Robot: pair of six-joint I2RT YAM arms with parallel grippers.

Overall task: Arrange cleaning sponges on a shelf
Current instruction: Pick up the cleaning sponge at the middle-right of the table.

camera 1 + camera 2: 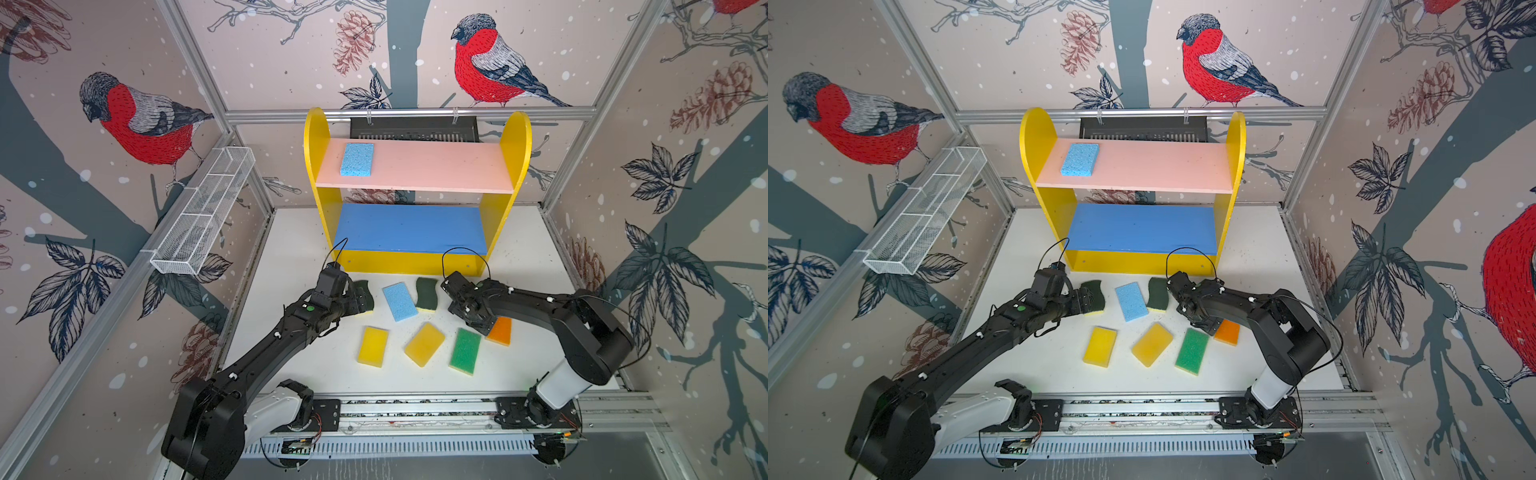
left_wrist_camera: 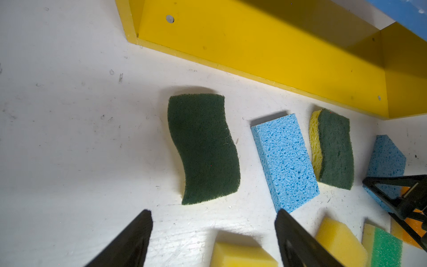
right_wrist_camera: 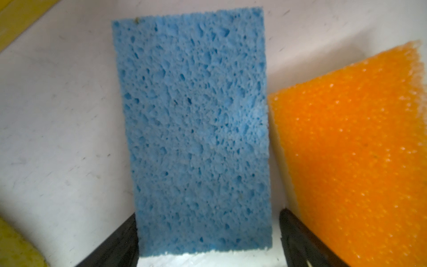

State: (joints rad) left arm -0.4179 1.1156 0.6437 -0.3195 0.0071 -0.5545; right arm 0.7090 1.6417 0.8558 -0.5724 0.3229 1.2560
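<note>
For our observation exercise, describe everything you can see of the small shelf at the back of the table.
The shelf stands upright at the back of the table, near the back wall. Two yellow round-topped side panels carry a pink top board, a blue middle board and a yellow bottom. It looks like painted board. One light blue sponge lies flat near the pink board's left end; the blue board is bare.

One light-blue sponge (image 1: pixel 356 159) flat on the shelf's (image 1: pixel 515 141) pink top board — eight other sponges (image 1: pixel 424 344) loose in front
</note>
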